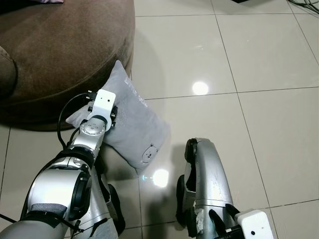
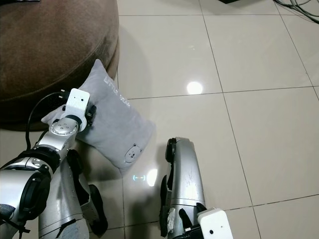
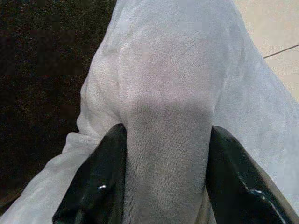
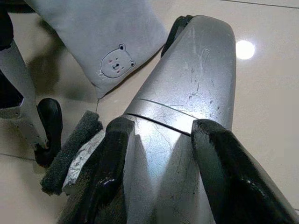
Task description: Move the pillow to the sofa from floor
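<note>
Grey plush pillow (image 1: 129,119) lies on the tiled floor (image 1: 239,64) against the brown sofa's (image 1: 60,45) base, a fold pinched in the left gripper (image 3: 166,186) (right gripper (image 4: 161,154) idle, fingers apart), so grasping looks done, while lifting and placing remain.

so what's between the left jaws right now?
A bunched fold of the grey pillow, pinched between the left gripper's jaws, in the left wrist view.

A grey plush pillow (image 1: 130,124) with a small bear face at its near corner and white lettering along its far-right edge lies on the tiled floor (image 1: 239,59), leaning against the brown sofa (image 1: 60,50) at the far left.
</note>
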